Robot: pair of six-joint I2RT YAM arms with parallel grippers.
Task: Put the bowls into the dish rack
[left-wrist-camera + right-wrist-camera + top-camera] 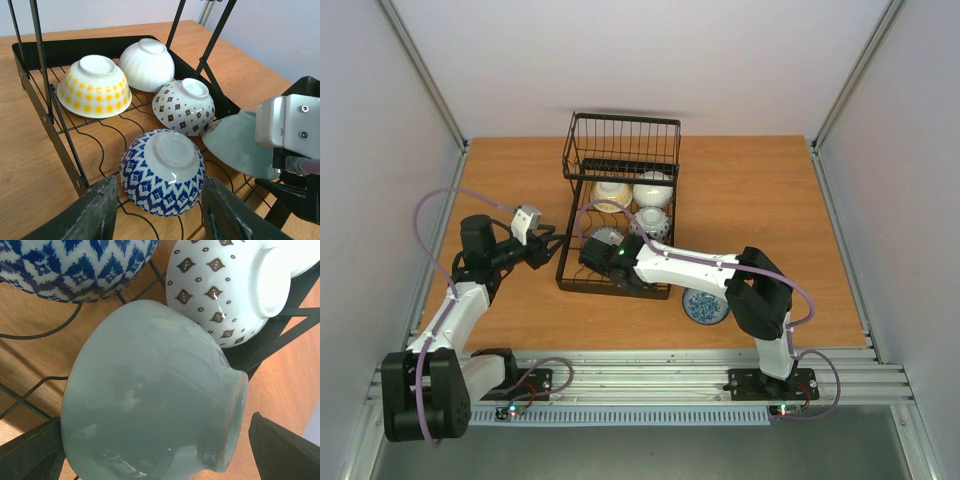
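Note:
The black wire dish rack (pixel 568 262) holds several bowls upside down: a yellow-patterned one (pixel 95 86), a plain white one (pixel 147 64), a brown-diamond one (pixel 182 107) and a blue-and-white one (pixel 162 172). A pale green bowl (pixel 150 390) lies tilted on the rack wires at the near end. My right gripper (pixel 155 424) is open with its jaws on either side of this bowl, a small gap at the foot. My left gripper (pixel 159 184) is open and empty at the rack's left side, facing the blue-and-white bowl. Another blue-and-white bowl (pixel 705 306) stands upright on the table.
The rack's taller basket section (pixel 622 145) stands at the far end. My right arm (pixel 690 265) lies across the rack's near right corner, above the bowl on the table. The enclosure walls close in left and right.

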